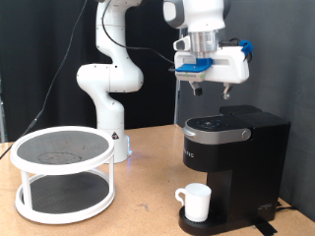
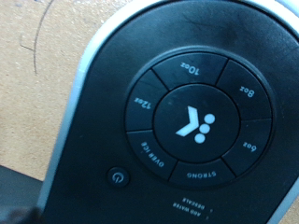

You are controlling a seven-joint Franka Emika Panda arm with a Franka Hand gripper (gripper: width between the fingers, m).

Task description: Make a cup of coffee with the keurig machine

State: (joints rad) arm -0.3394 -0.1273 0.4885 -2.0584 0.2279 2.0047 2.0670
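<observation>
**Hand above coffee maker**

We see the hand (image 1: 210,91) hanging over the coffee maker (image 1: 231,157), apart from the closed lid; the hand is open. Mug (image 1: 195,202) sits on its drip tray. Wrist view shows the buttons (image 2: 200,120). White 2-tier stand (image 1: 64,172) on desk (image 1: 148,211), exterior view's left.

One cup (image 1: 195,202), one keurig (image 1: 231,157), one tray stand (image 1: 63,172), one gripper (image 1: 211,90); eight buttons (image 2: 199,119).
</observation>
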